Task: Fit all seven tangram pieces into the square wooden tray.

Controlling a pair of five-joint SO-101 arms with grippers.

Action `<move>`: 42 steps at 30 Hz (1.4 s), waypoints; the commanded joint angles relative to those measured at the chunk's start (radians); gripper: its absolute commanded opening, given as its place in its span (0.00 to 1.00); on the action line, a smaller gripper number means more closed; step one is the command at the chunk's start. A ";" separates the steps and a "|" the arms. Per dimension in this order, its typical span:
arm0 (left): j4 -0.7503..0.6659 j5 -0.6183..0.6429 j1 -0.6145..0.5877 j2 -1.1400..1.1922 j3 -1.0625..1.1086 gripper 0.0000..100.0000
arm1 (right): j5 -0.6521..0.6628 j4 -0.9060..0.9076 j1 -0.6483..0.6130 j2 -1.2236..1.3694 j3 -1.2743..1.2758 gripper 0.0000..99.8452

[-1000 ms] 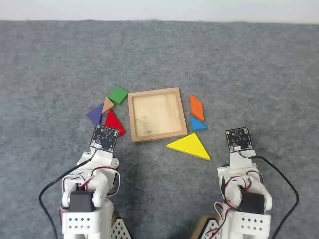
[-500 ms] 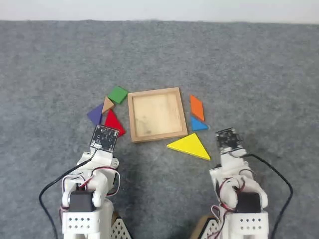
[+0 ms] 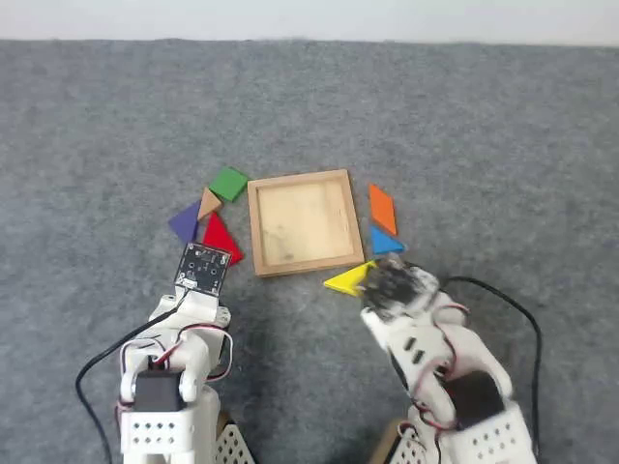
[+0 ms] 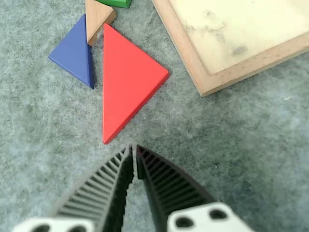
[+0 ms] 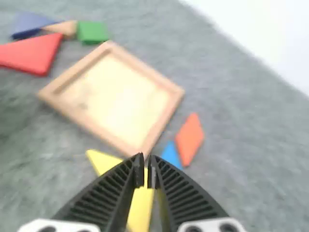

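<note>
Tray (image 3: 253,227) sits bare in the middle of the grey counter (image 3: 484,145), and none of the seven pieces is in it yet. We've got the right tool (image 5: 146,169) hanging over the big yellow triangle (image 5: 104,162), tips pressed together with nothing between them. Just past it lie the small blue triangle (image 5: 170,153) and the orange slanted piece (image 5: 189,133), both close beside the tray's edge. On the far side the left tool (image 4: 133,157) is pressed together too and empty, just short of the red triangle (image 4: 126,82). The dark blue triangle (image 4: 75,53), the tan triangle (image 4: 98,17) and the green square (image 3: 229,184) cluster beyond it.

Yellow looks like our next piece. To do it well, we'd spread those tips wide before coming down. That triangle is thin and lies flat on a soft surface, so we'd straddle a narrow corner, not the broad middle, and bite low on the edges. Mind the blue neighbour, it's near and easily nudged. Then we'd lift clear of the rim and lower the piece into a tray corner, square to the walls.
</note>
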 commanded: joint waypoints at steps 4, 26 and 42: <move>0.006 -0.002 0.003 -0.025 -0.012 0.01 | 0.130 -0.068 -0.056 0.704 -0.347 0.18; 0.009 -0.008 -0.110 -0.025 -0.012 0.01 | 0.532 0.021 -0.019 1.429 -0.677 0.38; 0.009 -0.008 -0.112 -0.025 -0.012 0.01 | 0.631 0.094 0.027 1.626 -0.746 0.26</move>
